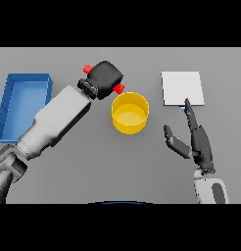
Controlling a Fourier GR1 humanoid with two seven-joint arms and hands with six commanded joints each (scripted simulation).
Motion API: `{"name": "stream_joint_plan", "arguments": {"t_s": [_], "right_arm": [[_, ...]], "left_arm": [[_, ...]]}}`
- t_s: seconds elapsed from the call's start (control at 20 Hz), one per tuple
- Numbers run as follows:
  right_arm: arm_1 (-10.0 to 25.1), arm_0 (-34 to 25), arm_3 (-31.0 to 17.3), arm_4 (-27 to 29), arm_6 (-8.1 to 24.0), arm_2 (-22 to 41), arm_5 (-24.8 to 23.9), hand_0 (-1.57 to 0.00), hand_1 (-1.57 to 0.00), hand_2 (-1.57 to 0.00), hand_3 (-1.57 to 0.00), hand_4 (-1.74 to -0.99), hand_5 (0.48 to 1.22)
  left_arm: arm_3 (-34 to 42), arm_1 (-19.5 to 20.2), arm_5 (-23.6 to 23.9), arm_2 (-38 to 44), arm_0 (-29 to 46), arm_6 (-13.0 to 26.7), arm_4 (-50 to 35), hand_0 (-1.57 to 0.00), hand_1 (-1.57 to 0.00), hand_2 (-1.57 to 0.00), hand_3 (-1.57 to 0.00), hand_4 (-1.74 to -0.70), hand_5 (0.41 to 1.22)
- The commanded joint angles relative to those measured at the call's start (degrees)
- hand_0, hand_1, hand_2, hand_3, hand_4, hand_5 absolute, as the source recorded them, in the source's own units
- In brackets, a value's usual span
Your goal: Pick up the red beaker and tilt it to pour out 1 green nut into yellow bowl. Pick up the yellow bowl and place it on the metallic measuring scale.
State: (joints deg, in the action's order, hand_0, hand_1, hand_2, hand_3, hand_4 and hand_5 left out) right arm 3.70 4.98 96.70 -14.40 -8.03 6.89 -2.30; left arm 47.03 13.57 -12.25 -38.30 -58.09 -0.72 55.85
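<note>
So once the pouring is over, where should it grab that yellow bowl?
Probably by the upright side wall of the yellow bowl, fingers curling round it from the right. The open right robot hand waits on that side, while the left robot hand and red beaker crowd the upper left rim.

A plain grey table (93,171) fills the frame from edge to edge, its surface even and unmarked. At the left of the frame a blue tray (23,100) rests on it, a shallow rectangular box with raised walls, its long side running roughly toward the upper edge and its left part cut off by the frame's border. Near the centre stands a yellow bowl (130,113), round, upright and open at the top, well apart from the tray. At the upper right lies the metallic measuring scale (182,88), a flat pale square plate, set apart from the bowl with bare grey table between them.
</note>
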Motion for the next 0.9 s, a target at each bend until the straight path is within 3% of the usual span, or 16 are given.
{"name": "stream_joint_plan", "arguments": {"t_s": [0.0,0.1,0.15,0.35,0.85], "right_arm": [[-0.24,0.55,0.41,0.10,-0.24,0.33,0.23,0.00,0.00,0.00,0.00,-1.057,0.674],[-0.41,-0.23,-0.34,-0.43,0.95,0.41,-0.07,0.00,0.00,0.00,0.00,-1.065,0.676],[-0.21,0.21,-0.34,-0.50,-0.20,0.54,0.11,0.00,0.00,0.00,0.00,-1.067,0.684],[-0.36,0.13,-0.55,-0.85,0.05,0.86,0.16,0.00,0.00,0.00,0.00,-1.063,0.694],[-0.85,0.15,-0.43,-0.11,-0.13,0.33,-0.28,0.00,0.00,0.00,0.00,-1.065,0.684]], "left_arm": [[-0.74,-0.30,-1.07,-1.18,-1.19,-0.13,1.17,-1.57,-1.57,-1.57,-1.57,-1.64,1.215],[-2.64,-0.56,-2.14,-3.86,-3.43,-1.44,3.84,-1.57,-1.57,-1.57,-1.57,-1.67,1.217],[-3.61,-0.43,-2.70,-5.14,-4.57,-2.03,5.19,-1.57,-1.57,-1.57,-1.57,-1.68,1.218],[-6.30,-0.62,-4.21,-10.05,-7.79,-2.98,10.37,-1.57,-1.57,-1.57,-1.57,-1.72,1.220],[-7.31,-2.88,-1.11,-17.41,-9.66,-2.41,18.59,-1.57,-1.57,-1.57,-1.57,-1.74,1.221]]}}
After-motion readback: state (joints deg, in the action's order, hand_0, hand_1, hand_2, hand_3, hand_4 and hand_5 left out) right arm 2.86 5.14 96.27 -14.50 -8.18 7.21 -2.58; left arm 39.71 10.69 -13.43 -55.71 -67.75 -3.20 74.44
